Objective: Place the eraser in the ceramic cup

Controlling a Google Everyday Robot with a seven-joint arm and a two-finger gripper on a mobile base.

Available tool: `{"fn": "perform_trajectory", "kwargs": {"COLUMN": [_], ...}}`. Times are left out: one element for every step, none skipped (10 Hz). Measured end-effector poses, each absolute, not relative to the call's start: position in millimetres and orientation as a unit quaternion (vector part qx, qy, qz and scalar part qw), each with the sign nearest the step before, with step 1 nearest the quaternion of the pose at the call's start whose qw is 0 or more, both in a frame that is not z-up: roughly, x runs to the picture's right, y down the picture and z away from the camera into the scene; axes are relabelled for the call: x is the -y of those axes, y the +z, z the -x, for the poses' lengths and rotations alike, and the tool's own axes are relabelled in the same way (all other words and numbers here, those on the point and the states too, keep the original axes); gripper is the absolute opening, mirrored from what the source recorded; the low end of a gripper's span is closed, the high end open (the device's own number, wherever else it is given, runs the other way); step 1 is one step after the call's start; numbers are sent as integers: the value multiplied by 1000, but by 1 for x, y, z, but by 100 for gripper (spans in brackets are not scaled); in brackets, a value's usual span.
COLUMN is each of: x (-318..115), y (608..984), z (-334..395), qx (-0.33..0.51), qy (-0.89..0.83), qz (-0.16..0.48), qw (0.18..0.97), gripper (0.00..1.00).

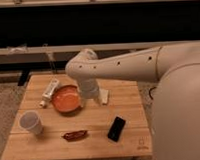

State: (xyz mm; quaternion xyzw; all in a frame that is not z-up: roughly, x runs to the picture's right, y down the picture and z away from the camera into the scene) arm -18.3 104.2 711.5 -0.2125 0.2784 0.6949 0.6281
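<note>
The eraser (116, 129), a flat black slab, lies on the wooden table (96, 144) toward the front right, with nothing holding it. The white ceramic cup (31, 122) stands upright near the front left edge. My white arm reaches in from the right, bends above the table and drops down. My gripper (87, 100) is at its lower end, open, between the orange bowl's right rim and the small white block. It is well behind the eraser and far right of the cup. The wrist hides most of it.
A shallow orange bowl (67, 98) sits mid-table. A white tube-like thing (49, 91) lies at its left. A small white block (104, 97) is to the right of the arm. A dark red-brown elongated thing (75, 135) lies near the front edge. Dark shelving runs behind.
</note>
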Motion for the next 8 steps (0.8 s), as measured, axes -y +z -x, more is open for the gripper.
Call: {"fn": "perform_trajectory", "kwargs": {"x": [-108,-114,-120,-128,-135,-144,-154,-161], "y": [710,711,712,713,715,720,727,734], "z": [-4,-25,-45,-62,-74,-86,-96,-96], "qx": [-289,-297,-304,-310,-314,-316,-315,-311], "qy": [704,715,727,738,746,758,770,773], "qz": [205,200,195,193,194,198,205,216], "qw": [615,601,584,567,554,535,515,508], "gripper": [65,65,65,65,65,65,65,65]}}
